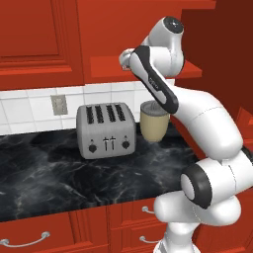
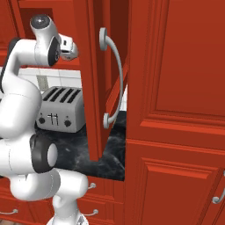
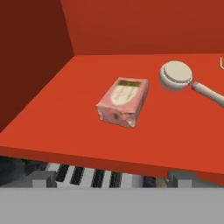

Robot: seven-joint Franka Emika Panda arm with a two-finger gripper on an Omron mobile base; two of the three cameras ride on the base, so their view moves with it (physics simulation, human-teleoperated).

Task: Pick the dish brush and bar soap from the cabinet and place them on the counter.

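A pink-edged bar soap [image 3: 122,101] with a tan face lies on the red shelf [image 3: 87,131] of the red cabinet [image 2: 94,79] — beside it, a dish brush [image 3: 176,75] with a beige head and pale handle. Below the shelf, a grey toaster [image 1: 105,130] and a beige cup [image 1: 154,121] stand on the black, white-veined counter [image 1: 59,183] — white tiles [image 1: 29,106] behind.

Even, bright rendered light, soft shadows, slight blur, no glare.

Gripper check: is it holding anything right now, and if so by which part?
Nothing is held. The bar soap and the dish brush both lie free on the cabinet shelf.
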